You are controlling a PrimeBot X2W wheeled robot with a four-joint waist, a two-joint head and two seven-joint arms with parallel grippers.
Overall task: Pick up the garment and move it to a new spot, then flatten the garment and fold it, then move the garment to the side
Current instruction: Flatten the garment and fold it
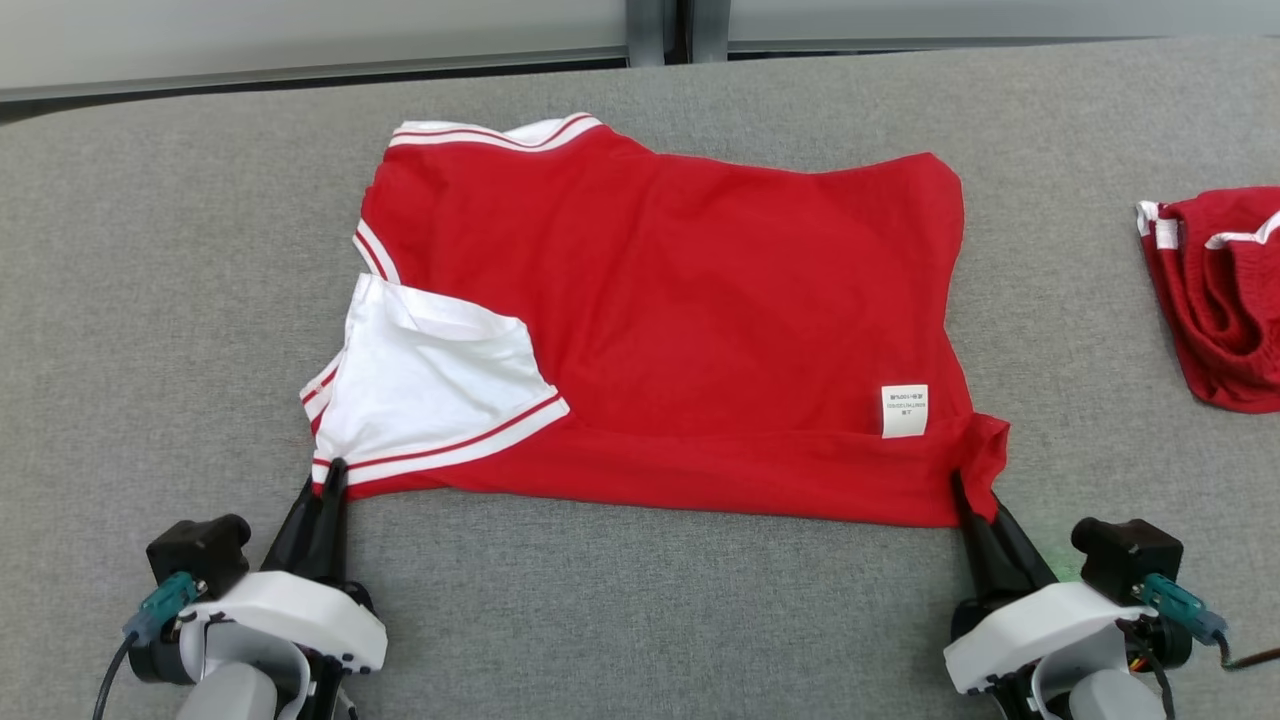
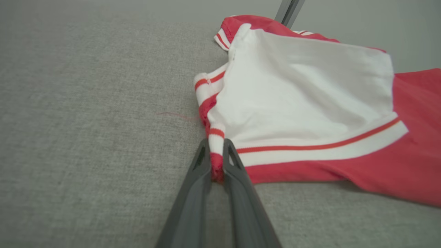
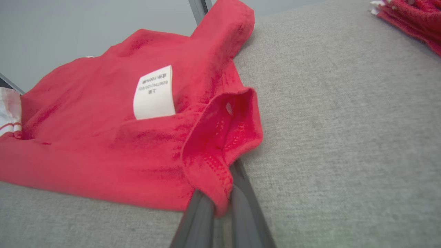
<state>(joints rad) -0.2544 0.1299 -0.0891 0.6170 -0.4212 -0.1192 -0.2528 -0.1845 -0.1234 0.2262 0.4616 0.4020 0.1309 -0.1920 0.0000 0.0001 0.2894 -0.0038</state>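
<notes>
The garment (image 1: 680, 300) is a red jersey with white, red-striped trim and a white panel at its left; it lies spread on the grey table (image 1: 640, 620), near edge folded up. My left gripper (image 1: 330, 478) is shut on its near-left corner, and the left wrist view shows the striped hem pinched between the fingers (image 2: 216, 162). At the near-right corner my right gripper (image 1: 968, 495) is shut on the red fabric; in the right wrist view the cloth (image 3: 220, 193) bunches over the fingers. A white care label (image 1: 904, 411) shows near that corner.
Another red garment (image 1: 1225, 290) with white trim lies bunched at the table's right edge. A pale wall with a dark upright post (image 1: 660, 30) runs behind the table's far edge.
</notes>
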